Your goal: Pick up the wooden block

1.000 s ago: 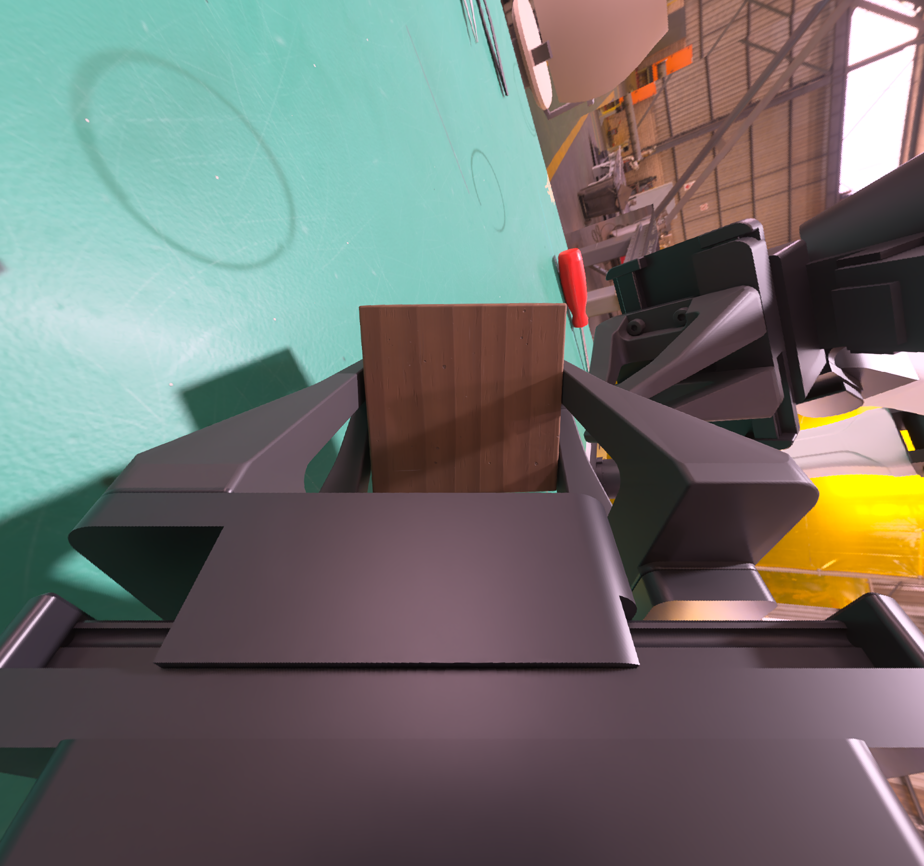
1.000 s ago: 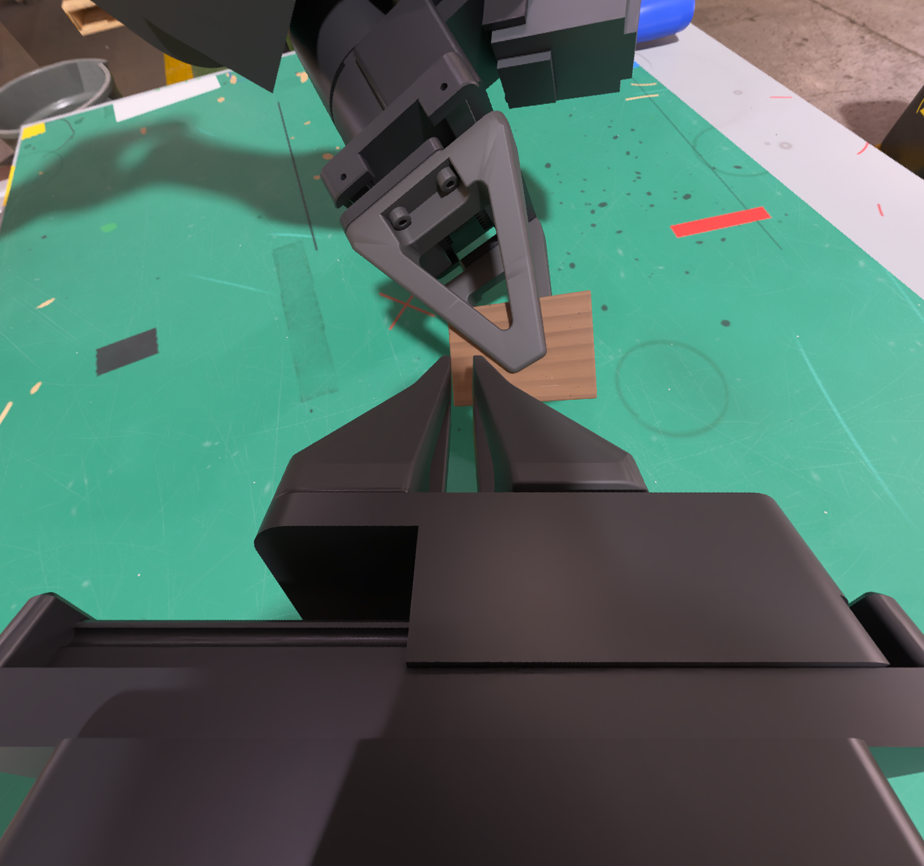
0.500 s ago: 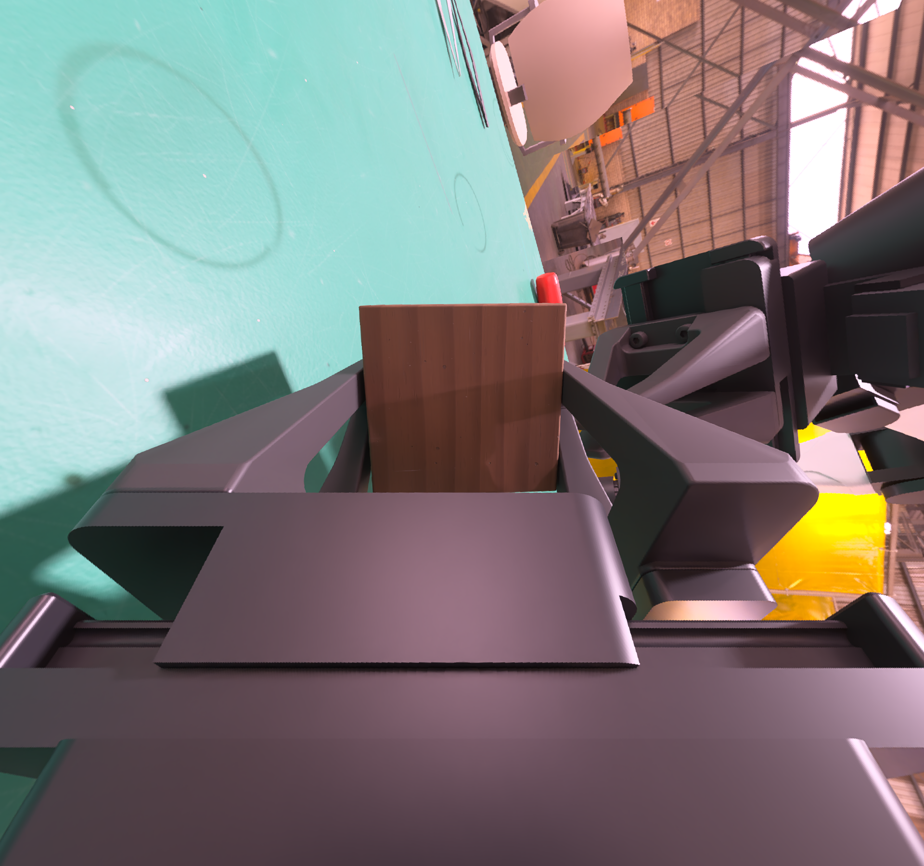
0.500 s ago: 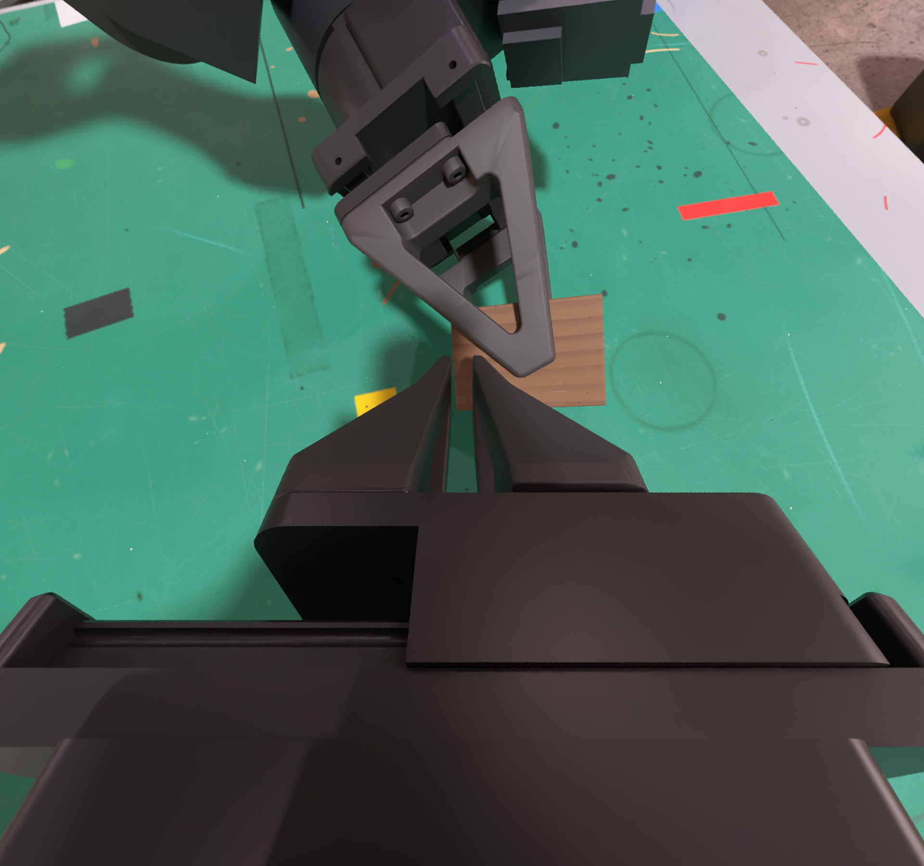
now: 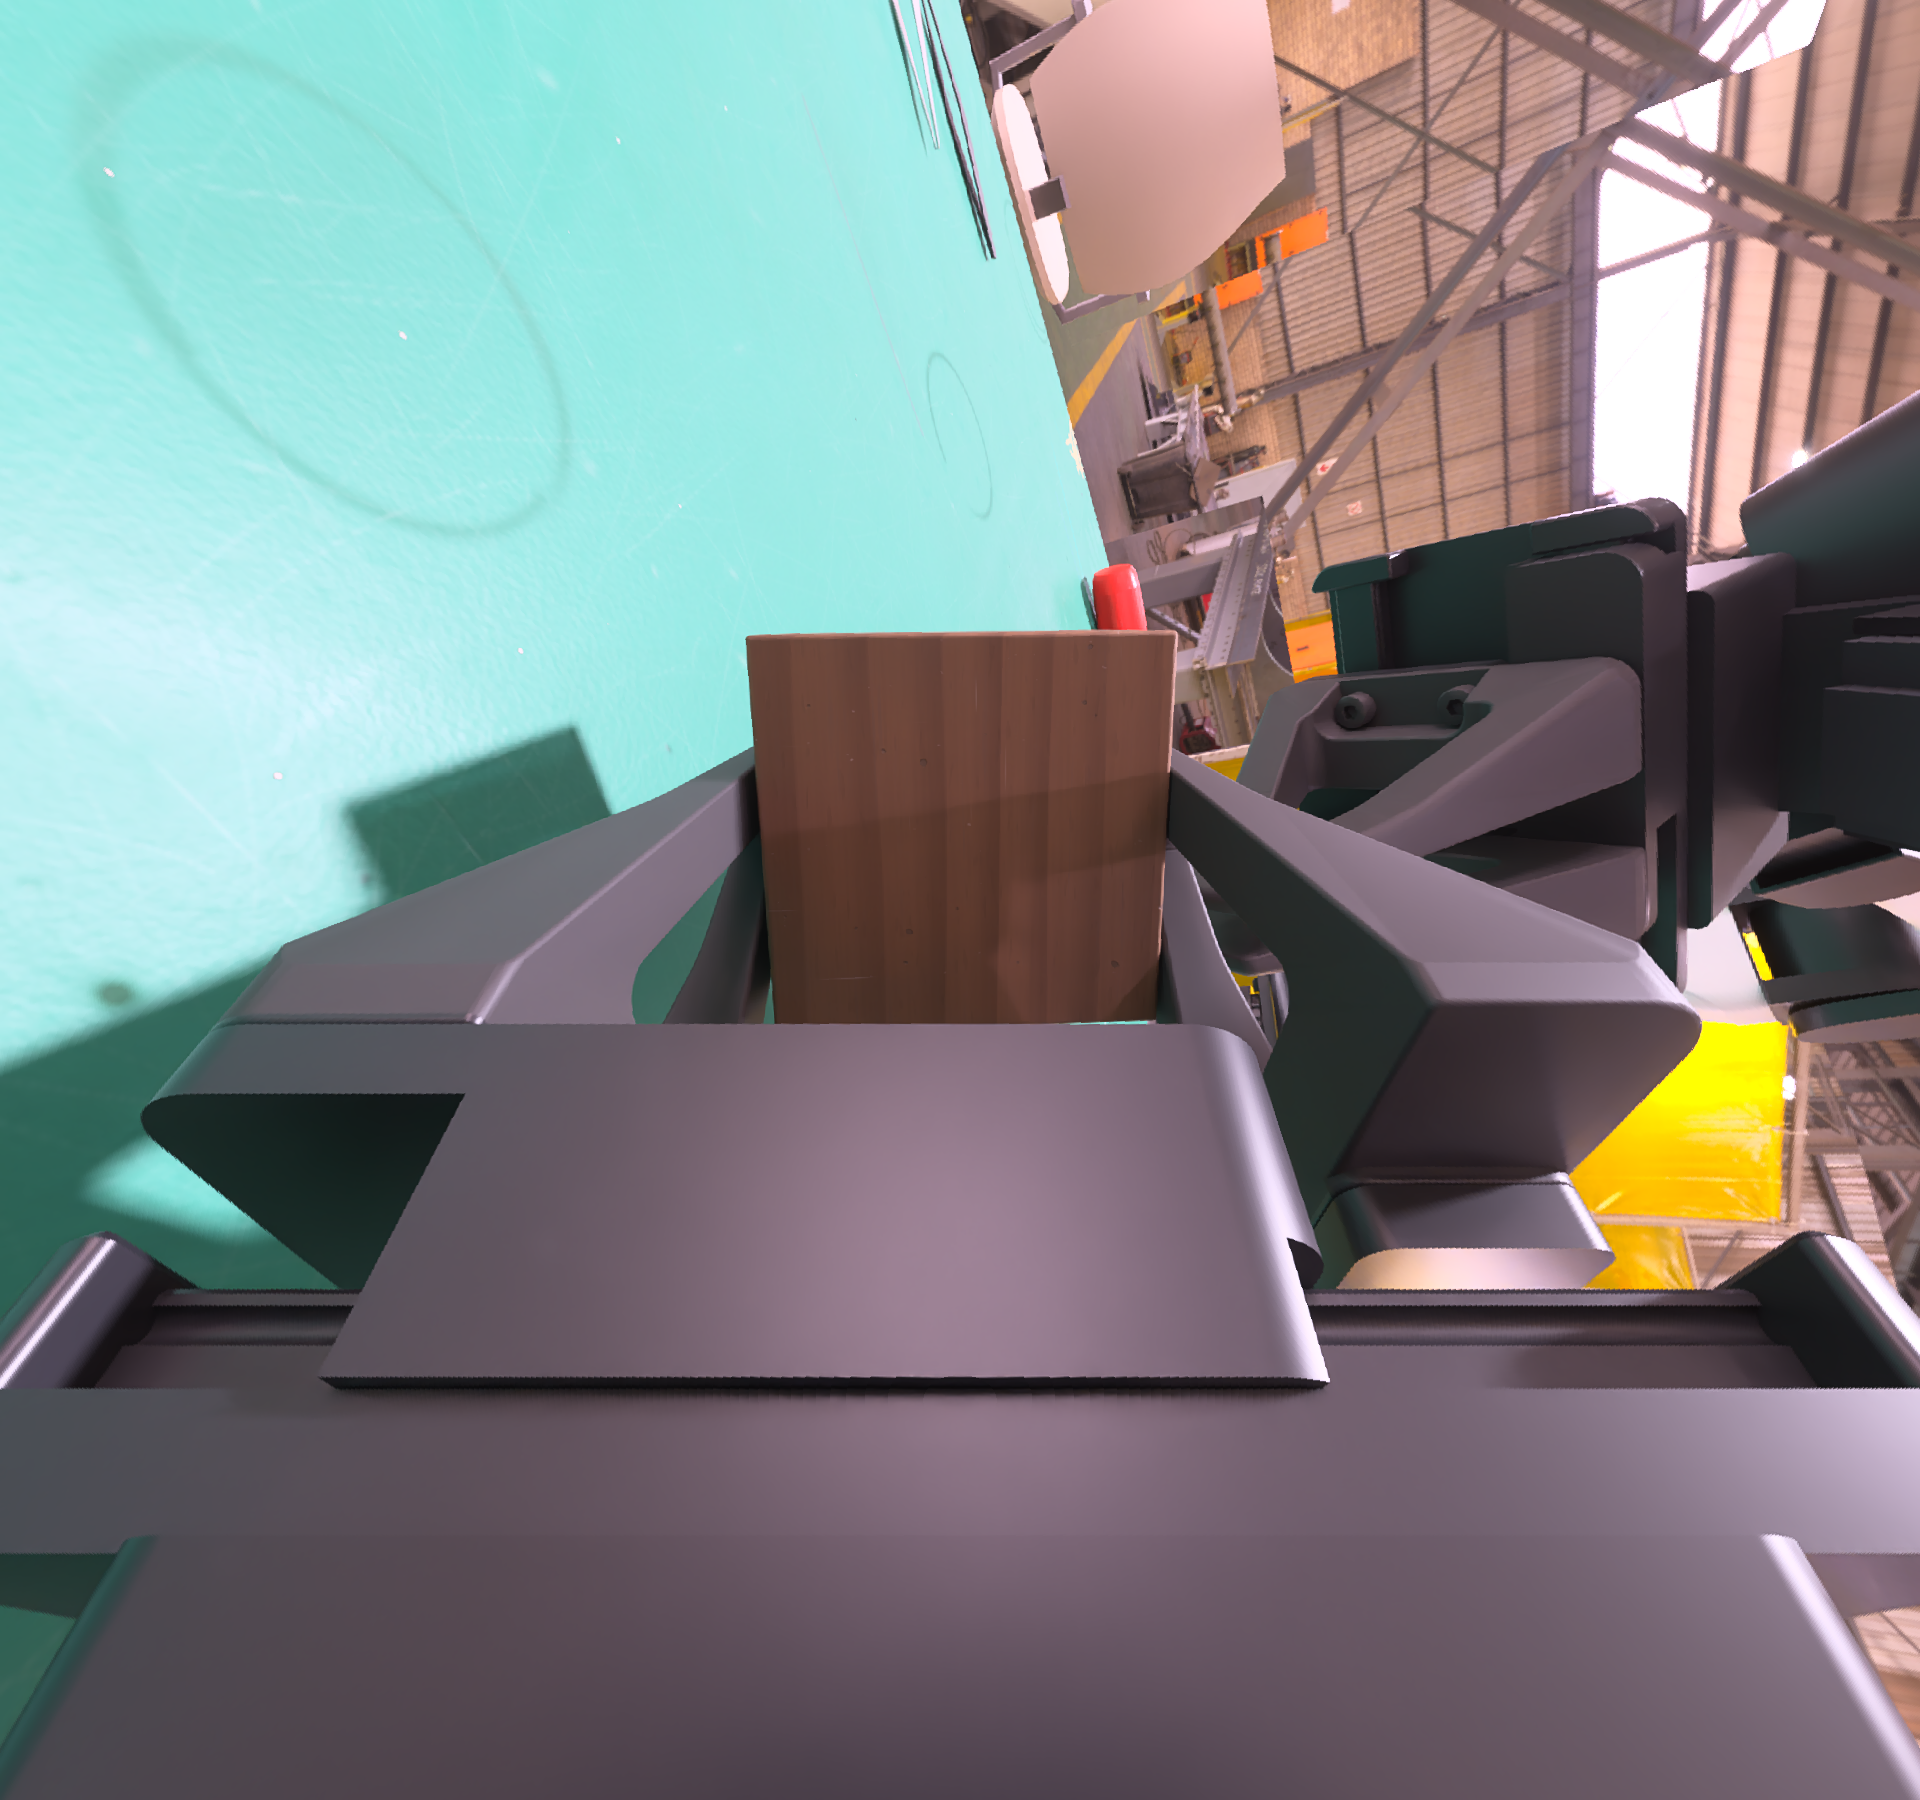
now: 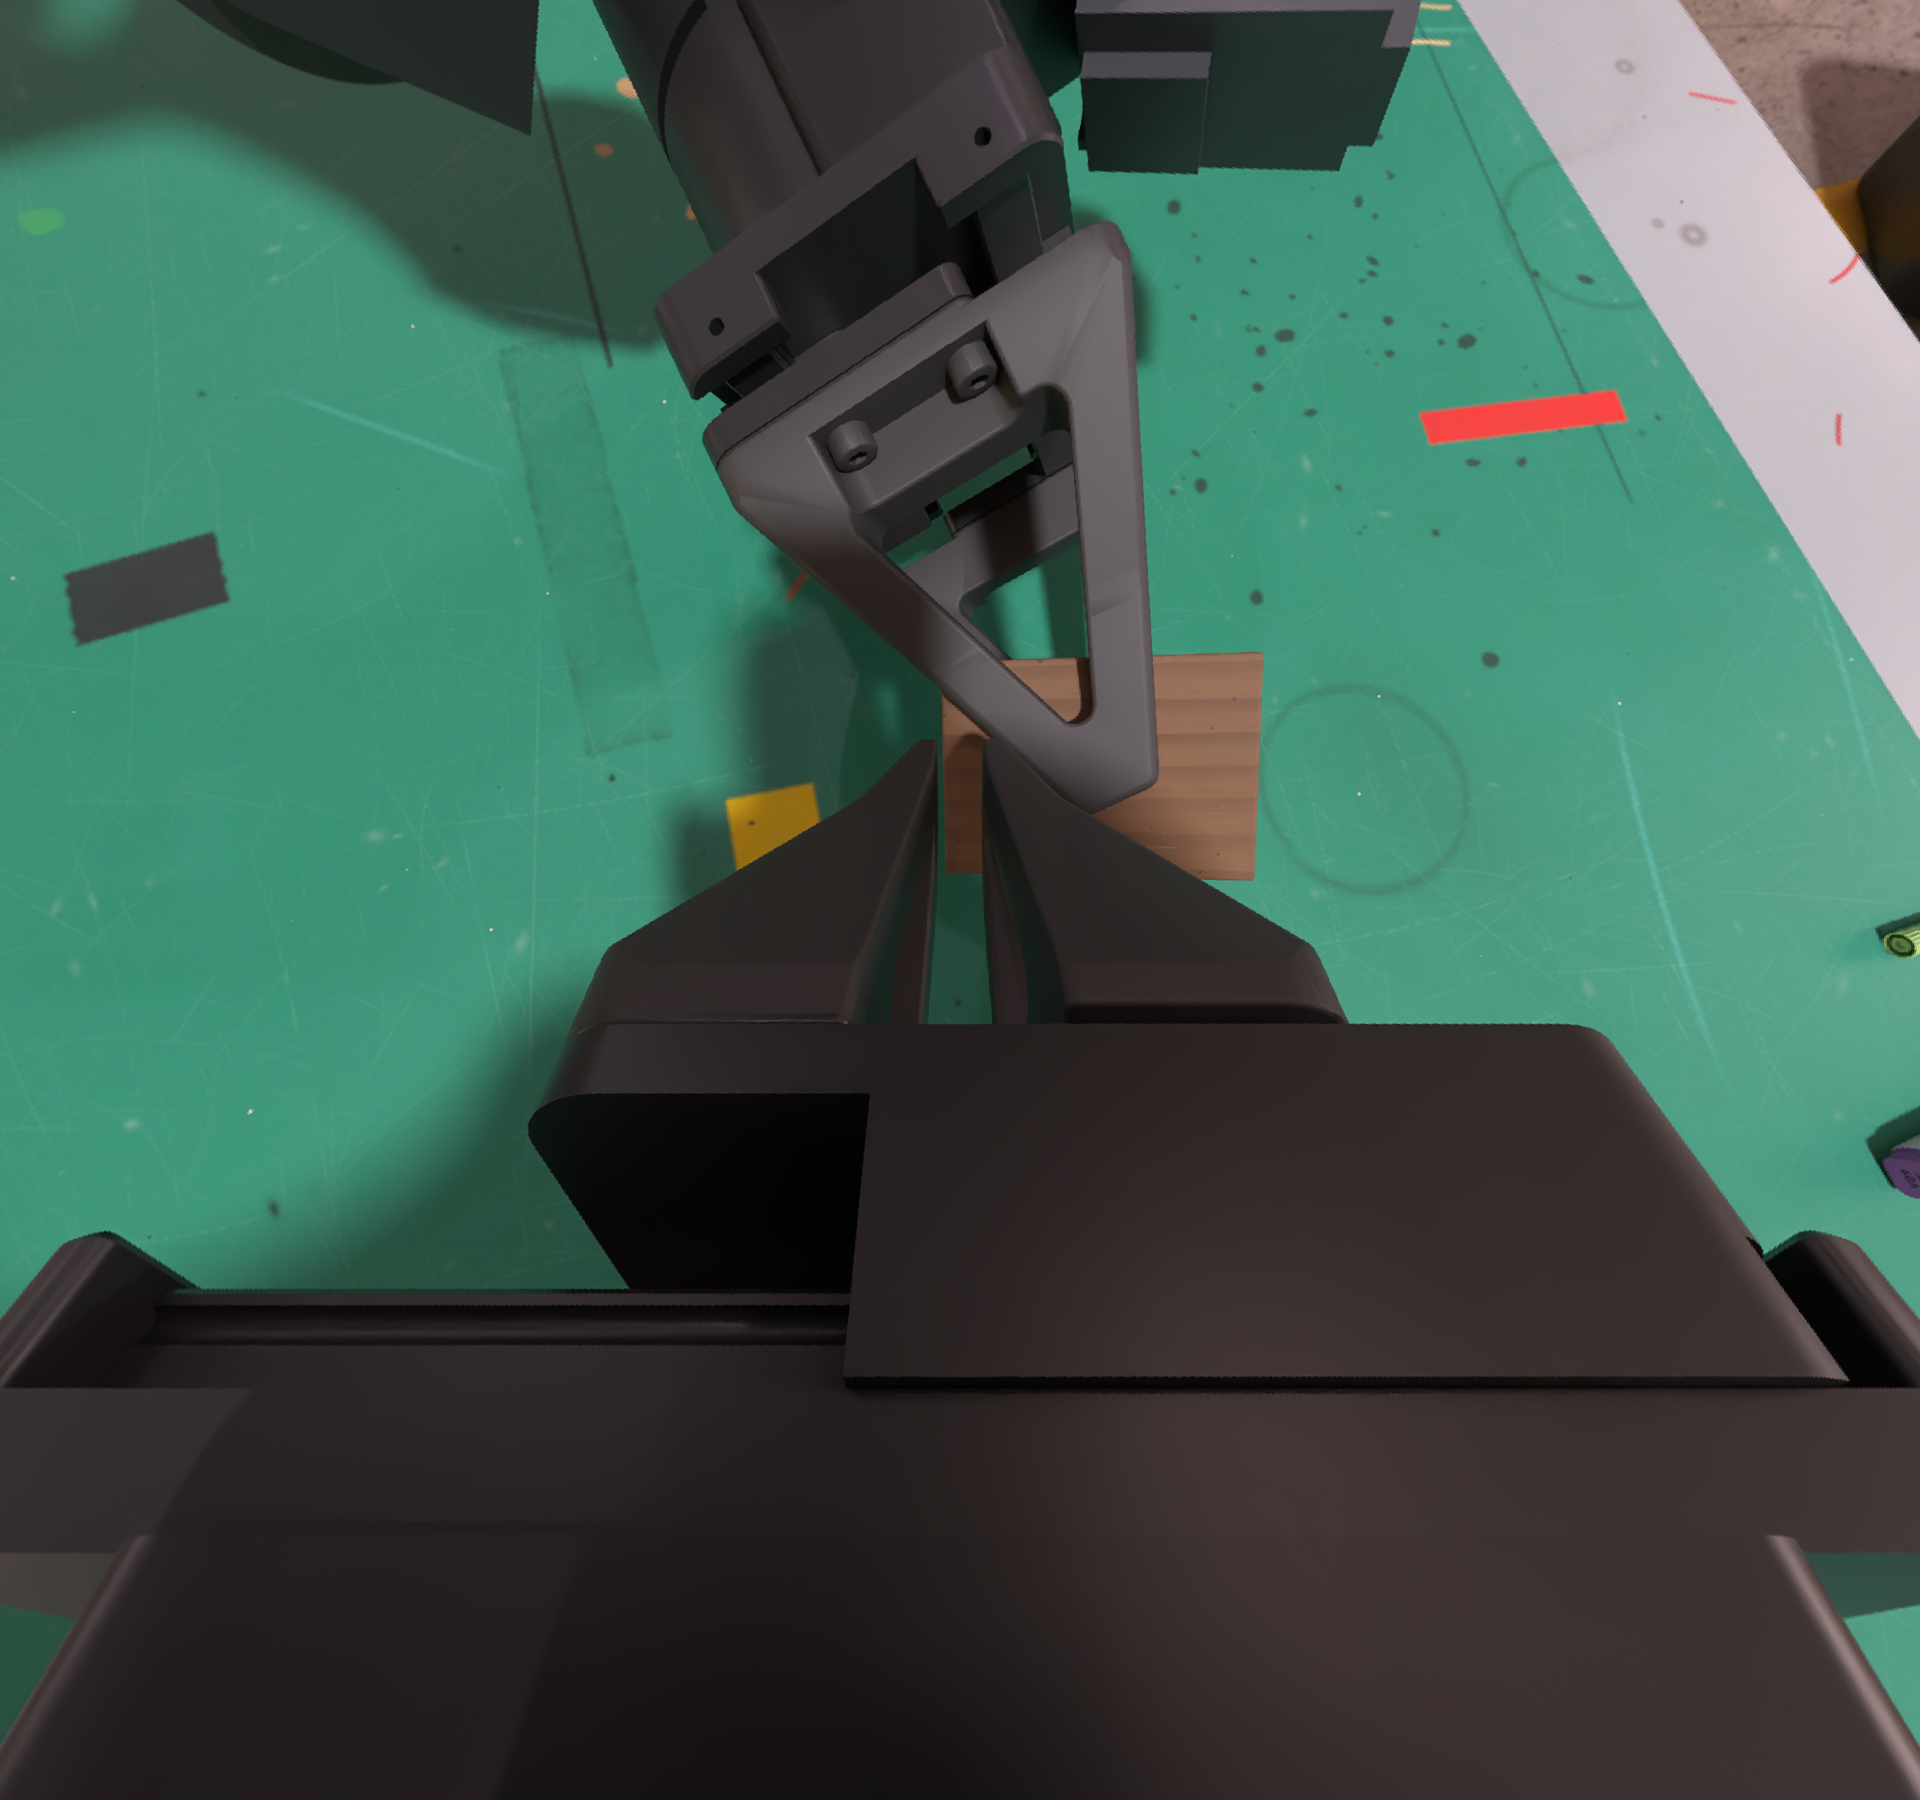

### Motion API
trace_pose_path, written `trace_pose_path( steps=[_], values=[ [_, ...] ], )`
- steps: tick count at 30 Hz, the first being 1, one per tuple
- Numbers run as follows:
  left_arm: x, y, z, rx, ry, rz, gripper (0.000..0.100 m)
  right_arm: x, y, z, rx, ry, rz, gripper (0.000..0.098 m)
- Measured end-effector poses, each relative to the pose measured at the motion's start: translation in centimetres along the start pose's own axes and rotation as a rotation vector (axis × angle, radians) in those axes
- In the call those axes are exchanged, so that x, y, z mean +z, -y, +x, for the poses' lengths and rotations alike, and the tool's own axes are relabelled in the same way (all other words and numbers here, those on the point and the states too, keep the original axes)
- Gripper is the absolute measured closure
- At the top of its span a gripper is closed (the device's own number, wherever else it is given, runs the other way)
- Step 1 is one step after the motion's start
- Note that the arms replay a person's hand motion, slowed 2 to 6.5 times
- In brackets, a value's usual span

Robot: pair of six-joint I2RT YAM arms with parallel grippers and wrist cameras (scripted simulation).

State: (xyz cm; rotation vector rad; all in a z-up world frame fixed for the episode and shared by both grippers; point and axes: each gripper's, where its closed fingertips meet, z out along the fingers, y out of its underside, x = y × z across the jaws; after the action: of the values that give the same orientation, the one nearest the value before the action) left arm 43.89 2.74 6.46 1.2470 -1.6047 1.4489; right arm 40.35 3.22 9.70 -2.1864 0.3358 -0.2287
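Observation:
The wooden block [image 5: 961,825] is a brown cube with vertical grain. My left gripper [image 5: 961,774] is shut on it, one finger on each side. The block's shadow lies apart from it on the green mat [image 5: 416,296], so it hangs above the mat. In the right wrist view the block [image 6: 1205,774] shows partly behind a left finger [image 6: 1039,628]. My right gripper [image 6: 958,763] is shut and empty, with its tips just in front of the block's near left edge. It also shows in the left wrist view [image 5: 1455,763], to the right of the block.
A red-handled tool [image 5: 1117,597] lies at the mat's far edge. A red strip [image 6: 1522,415], a yellow patch [image 6: 771,820] and a dark patch [image 6: 145,587] mark the mat. Small green [image 6: 1901,940] and purple [image 6: 1901,1168] objects sit at the right edge. A white border [image 6: 1662,140] runs along the mat.
The left gripper keeps its hold on the block and has tilted a little. The right wrist view has shifted over the mat, and the yellow patch has come into view.

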Motion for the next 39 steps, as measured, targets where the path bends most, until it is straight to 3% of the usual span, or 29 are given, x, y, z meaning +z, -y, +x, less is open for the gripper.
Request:
trace_pose_path(
  steps=[20,39],
  values=[
    [-0.1,-0.4,-0.3,0.006,0.010,-0.012,0.045,0.2,-0.6,-0.2,-0.054,-0.006,-0.119,0.0907],
    [0.0,-1.0,-1.4,0.140,0.162,-0.021,0.045,0.9,-2.1,-0.4,-0.107,-0.053,-0.281,0.0907]
  ],
)
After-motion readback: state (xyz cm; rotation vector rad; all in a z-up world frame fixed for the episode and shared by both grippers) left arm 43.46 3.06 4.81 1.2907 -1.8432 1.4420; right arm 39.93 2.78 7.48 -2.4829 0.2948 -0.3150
